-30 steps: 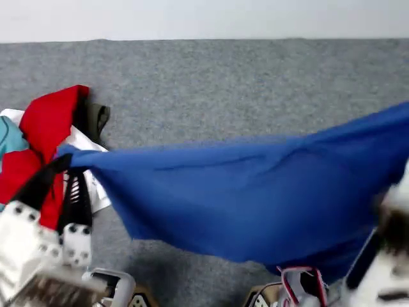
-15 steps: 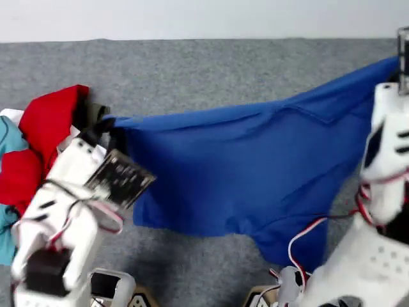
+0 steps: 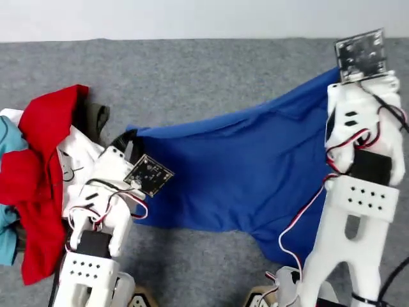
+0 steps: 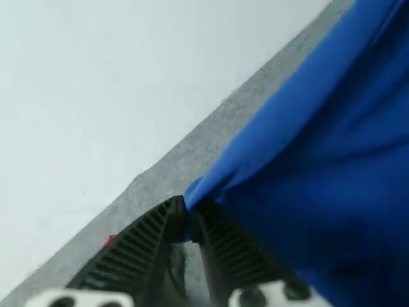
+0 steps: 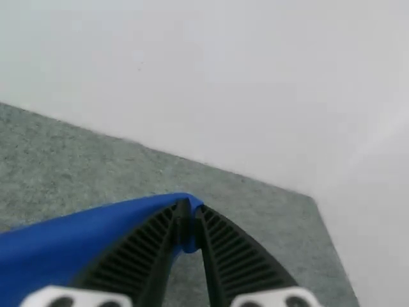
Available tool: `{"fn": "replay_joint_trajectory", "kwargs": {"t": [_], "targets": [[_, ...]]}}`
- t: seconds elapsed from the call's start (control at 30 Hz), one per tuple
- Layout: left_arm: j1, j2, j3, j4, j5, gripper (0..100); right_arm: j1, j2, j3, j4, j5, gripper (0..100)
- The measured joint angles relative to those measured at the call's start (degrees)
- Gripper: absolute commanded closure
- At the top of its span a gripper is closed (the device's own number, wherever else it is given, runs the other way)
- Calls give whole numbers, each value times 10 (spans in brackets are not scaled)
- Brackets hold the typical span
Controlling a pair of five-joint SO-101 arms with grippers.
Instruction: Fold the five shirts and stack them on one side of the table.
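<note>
A blue shirt (image 3: 249, 173) hangs stretched between my two arms over the grey table. My left gripper (image 3: 128, 137) is shut on its left corner, near the pile; the black fingers (image 4: 160, 246) pinch the blue shirt (image 4: 319, 166) edge. My right gripper (image 5: 188, 220) is shut on the other corner of the blue shirt (image 5: 70, 246), at the far right of the table (image 3: 335, 80). A pile of other shirts lies at the left edge: a red shirt (image 3: 38, 160), a white one (image 3: 77, 157), a dark olive one (image 3: 96, 118) and a teal one (image 3: 7, 137).
The grey felt table (image 3: 204, 83) ends at a white wall (image 3: 192, 19) behind. Bare felt lies behind the blue shirt and in front of it between the arm bases (image 3: 192, 268).
Both arms have swung away from the camera toward the wall, carrying the blue shirt with them. The shirt, held high and spread a second ago, now sits farther back and lower over the table.
</note>
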State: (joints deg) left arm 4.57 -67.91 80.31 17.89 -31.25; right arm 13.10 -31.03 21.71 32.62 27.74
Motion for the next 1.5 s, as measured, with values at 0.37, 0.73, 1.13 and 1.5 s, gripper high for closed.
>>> {"fn": "replay_joint_trajectory", "kwargs": {"t": [0.37, 0.73, 1.13, 1.5], "targets": [[-56, 324, -229, -46, 13, 998, -16, 93, -19, -33, -4, 989], [-53, 739, -587, 15, 22, 998, -28, 303, -192, -33, -6, 989], [-37, 1001, -942, 254, 22, 998, -30, 496, -397, -33, -6, 989], [-37, 1233, -1343, 527, -21, 998, -30, 547, -453, -16, -6, 989]]}}
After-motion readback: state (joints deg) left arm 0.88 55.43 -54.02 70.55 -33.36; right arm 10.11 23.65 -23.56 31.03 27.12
